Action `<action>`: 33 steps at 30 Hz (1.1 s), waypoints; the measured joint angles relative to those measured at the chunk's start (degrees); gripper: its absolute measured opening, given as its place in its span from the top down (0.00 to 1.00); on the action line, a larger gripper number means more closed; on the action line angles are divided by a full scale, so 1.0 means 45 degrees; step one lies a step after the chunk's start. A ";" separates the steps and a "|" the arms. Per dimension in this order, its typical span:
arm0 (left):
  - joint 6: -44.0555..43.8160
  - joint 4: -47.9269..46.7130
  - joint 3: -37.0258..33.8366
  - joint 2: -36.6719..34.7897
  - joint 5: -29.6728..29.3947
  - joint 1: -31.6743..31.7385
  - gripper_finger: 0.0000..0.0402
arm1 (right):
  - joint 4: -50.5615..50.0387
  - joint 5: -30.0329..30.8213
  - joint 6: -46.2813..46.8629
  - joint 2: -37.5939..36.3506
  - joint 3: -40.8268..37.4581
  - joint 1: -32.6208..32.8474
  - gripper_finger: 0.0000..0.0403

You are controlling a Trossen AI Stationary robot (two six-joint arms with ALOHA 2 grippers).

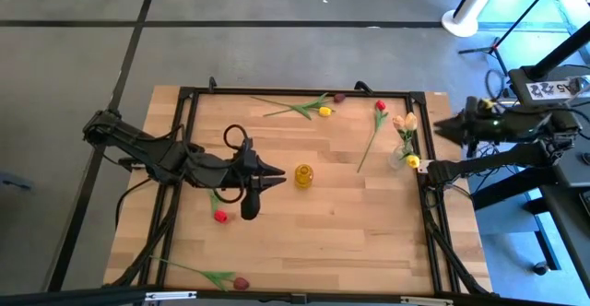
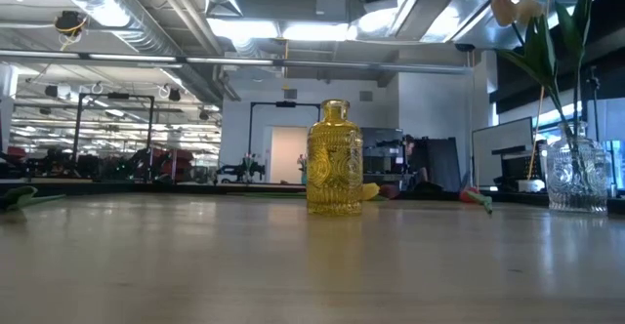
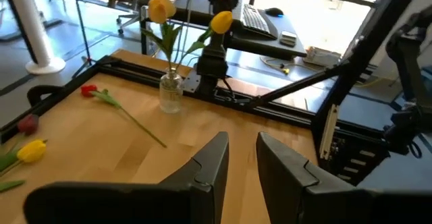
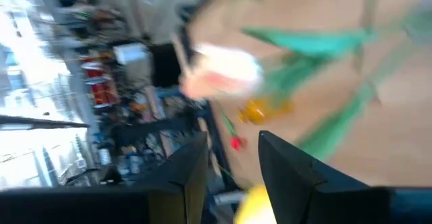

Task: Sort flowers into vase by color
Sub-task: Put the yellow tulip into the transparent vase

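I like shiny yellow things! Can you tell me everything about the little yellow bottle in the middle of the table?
The yellow bottle is a small vase of see-through amber-yellow glass with a bumpy embossed pattern, a round body and a short narrow neck with an open mouth. It stands upright near the middle of the wooden table, resting only on the tabletop. No flower is in it. The left end effector hangs beside it without touching it.

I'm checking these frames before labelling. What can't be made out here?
- Right gripper: whether it holds a stem; the right wrist view is motion-blurred.
- Clear vase: flower heads cut off by the low view's top edge.
- Red tulip: stem hidden under the left gripper, high view.
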 joint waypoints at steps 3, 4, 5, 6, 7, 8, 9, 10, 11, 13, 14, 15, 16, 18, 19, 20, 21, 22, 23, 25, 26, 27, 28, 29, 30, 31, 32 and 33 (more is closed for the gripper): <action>-0.0509 0.0000 0.0000 0.0000 0.0137 0.0412 0.82 | 0.0869 0.1480 -0.1649 0.0010 0.0270 0.0000 0.67; -0.0655 0.0000 0.0000 0.0000 0.0488 0.0684 0.82 | 0.1361 0.2038 -0.2403 0.0010 0.0358 0.0000 0.67; -0.0864 0.0000 0.0000 0.0000 0.0950 0.1023 0.82 | 0.1964 0.2562 -0.3235 0.0017 0.0408 0.0000 0.67; -0.1078 0.0000 0.0000 0.0001 0.1417 0.1416 0.82 | 0.2703 0.3024 -0.4184 0.0066 0.0426 0.0000 0.67; -0.1289 0.0000 0.0000 0.0056 0.1866 0.1844 0.82 | 0.3461 0.3357 -0.5220 0.0130 0.0424 0.0000 0.67; -0.1407 0.0000 0.0000 0.0128 0.2247 0.2343 0.82 | 0.4236 0.3525 -0.6308 0.0222 0.0411 0.0000 0.67; -0.1486 -0.0077 0.0000 0.0201 0.2682 0.2824 0.82 | 0.4954 0.3640 -0.7288 0.0395 0.0405 0.0000 0.67; -0.1542 -0.0312 0.0000 0.0261 0.3027 0.3316 0.82 | 0.5683 0.3740 -0.8388 0.0580 0.0410 0.0000 0.67; -0.1569 -0.0610 0.0000 0.0343 0.3405 0.3837 0.82 | 0.6360 0.3818 -0.9431 0.0750 0.0410 0.0000 0.67; -0.1554 -0.1082 0.0003 0.0493 0.4173 0.4974 0.82 | 0.7432 0.3866 -1.1477 0.1076 0.0405 0.0000 0.67; -0.1499 -0.1436 0.0005 0.0599 0.4552 0.5530 0.82 | 0.7858 0.3851 -1.2358 0.1239 0.0405 0.0000 0.67; -0.1333 -0.1784 0.0005 0.0714 0.5002 0.6125 0.82 | 0.8167 0.3827 -1.3019 0.1361 0.0405 0.0000 0.67; -0.1104 -0.2060 0.0005 0.0897 0.5449 0.6690 0.82 | 0.8383 0.3788 -1.3555 0.1436 0.0402 0.0000 0.67; -0.0434 -0.2679 0.0005 0.1204 0.6171 0.7731 0.82 | 0.8827 0.3751 -1.4262 0.1685 0.0402 0.0000 0.67; -0.0046 -0.2929 0.0005 0.1381 0.6461 0.8258 0.82 | 0.9032 0.3742 -1.4521 0.1745 0.0405 0.0000 0.67; 0.0380 -0.3013 0.0005 0.1523 0.6695 0.8744 0.82 | 0.9158 0.3717 -1.4857 0.1777 0.0397 0.0000 0.67; 0.0849 -0.3103 0.0005 0.1722 0.6863 0.9187 0.82 | 0.9306 0.3566 -1.5193 0.1809 0.0393 0.0000 0.67; 0.1320 -0.3168 0.0005 0.1941 0.6995 0.9629 0.82 | 0.9452 0.3316 -1.5507 0.1863 0.0395 0.0000 0.67; 0.1772 -0.3178 0.0005 0.2191 0.7240 1.0053 0.81 | 0.9544 0.3044 -1.5798 0.1885 0.0403 0.0000 0.67; 0.2372 -0.3139 0.0005 0.2740 0.7975 1.0930 0.80 | 0.9559 0.2485 -1.6473 0.1877 0.0400 0.0000 0.67; 0.2468 -0.3143 0.0005 0.3050 0.8401 1.1342 0.78 | 0.9563 0.2245 -1.6835 0.1893 0.0400 0.0000 0.67; 0.2526 -0.3128 0.0005 0.3383 0.8843 1.1767 0.77 | 0.9564 0.2083 -1.7211 0.1919 0.0400 0.0000 0.67; 0.2560 -0.3123 0.0005 0.3700 0.9165 1.2151 0.75 | 0.9563 0.1993 -1.7674 0.1946 0.0400 0.0000 0.67; 0.2788 -0.3120 0.0005 0.4051 0.9236 1.2462 0.73 | 0.9559 0.1960 -1.8177 0.2012 0.0400 0.0000 0.67; 0.3164 -0.3036 0.0005 0.4377 0.9236 1.2715 0.71 | 0.9559 0.1959 -1.8787 0.2074 0.0400 0.0000 0.67; 0.3626 -0.2896 0.0000 0.4621 0.9188 1.2885 0.70 | 0.9549 0.1959 -1.9428 0.2129 0.0400 0.0000 0.67; 0.4077 -0.2672 0.0000 0.4836 0.9118 1.2982 0.68 | 0.9536 0.2016 -2.0090 0.2193 0.0400 0.0000 0.67; 0.4448 -0.2401 0.0000 0.5017 0.9088 1.3030 0.66 | 0.9534 0.2080 -2.0711 0.2253 0.0400 0.0000 0.67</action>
